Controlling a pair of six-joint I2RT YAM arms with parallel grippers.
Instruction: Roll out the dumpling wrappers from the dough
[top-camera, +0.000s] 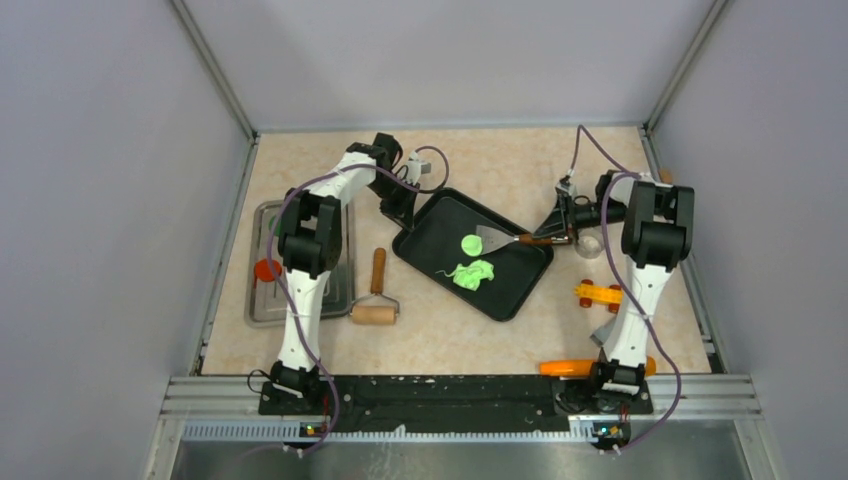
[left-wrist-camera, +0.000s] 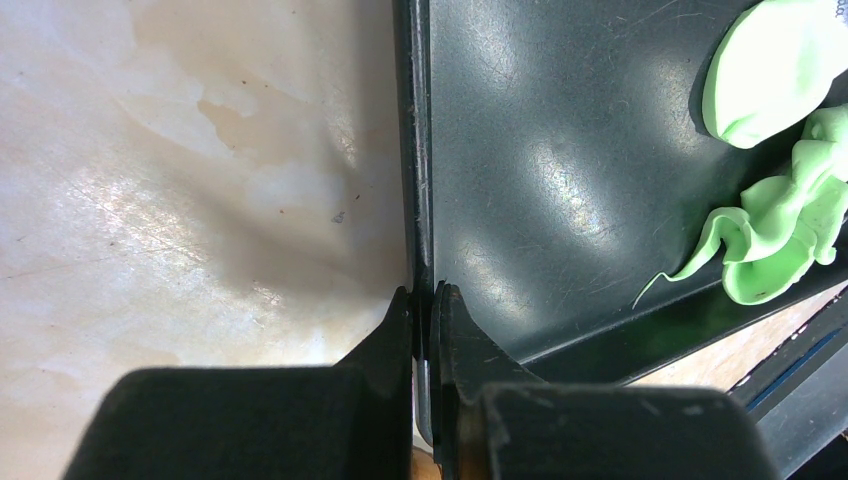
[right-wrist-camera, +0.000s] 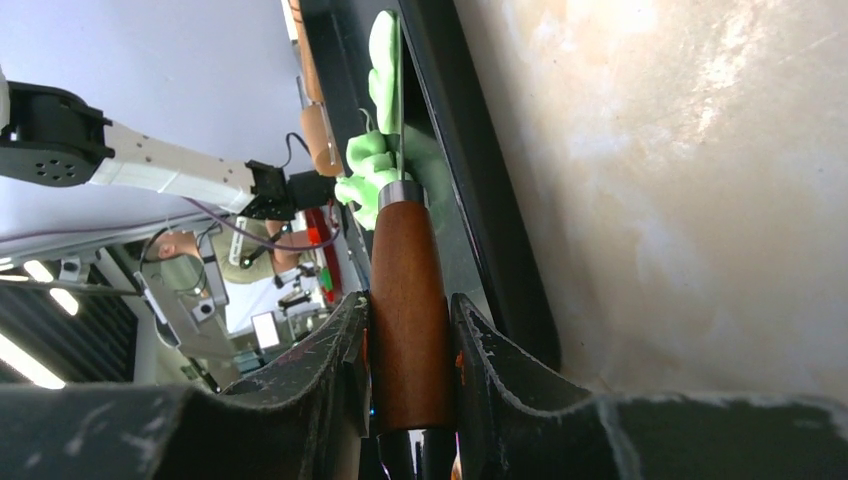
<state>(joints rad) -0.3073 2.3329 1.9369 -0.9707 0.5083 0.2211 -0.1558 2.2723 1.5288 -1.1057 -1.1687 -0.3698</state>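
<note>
The dough (top-camera: 472, 273), a ragged lime-green scrap, lies near the middle of the black tray (top-camera: 515, 272) on the tabletop (top-camera: 460, 160). Just beyond it, on the same tray, we see one dumpling wrapper (top-camera: 471, 243), a flat round green disc. From above we note the spatula (top-camera: 503, 238), its blade meeting the wrapper's right edge. The left claw (left-wrist-camera: 424, 300) is all but closed, pinching the tray's rim. Only the left wrist view shows the detail: one finger outside the rim and one inside, near a corner. The right claw (right-wrist-camera: 410, 310) is clamped on the spatula's brown wooden handle. The right wrist view alone gives the blade edge-on, with green dough against its face. The overhead view takes in the rolling pin (top-camera: 375, 300) left of the black tray and, farther left, a metal tray (top-camera: 262, 300) holding a red disc (top-camera: 268, 268).
</note>
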